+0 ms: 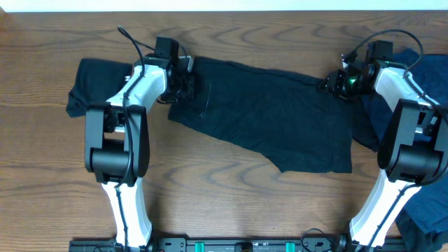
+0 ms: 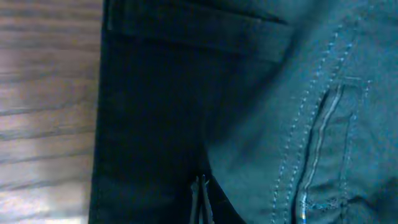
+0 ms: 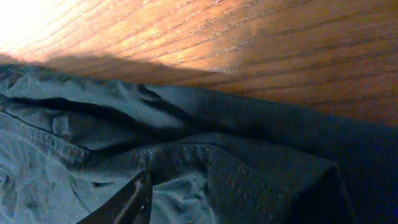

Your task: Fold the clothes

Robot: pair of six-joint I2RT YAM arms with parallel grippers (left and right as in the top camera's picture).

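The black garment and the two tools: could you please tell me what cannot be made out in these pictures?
Right tool: how far open unclear; the right wrist view's bottom edge cuts off all but one finger; too small overhead.
Left tool: shut, but whether it pinches the black garment is hidden; the left wrist view shows only its tips.
Blue garment: partly hidden overhead by the right arm and frame edge.

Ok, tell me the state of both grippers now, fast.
Left gripper: shut, apparently pinching the spread black garment at its edge.
Right gripper: at the garment's other end; open or shut cannot be told.
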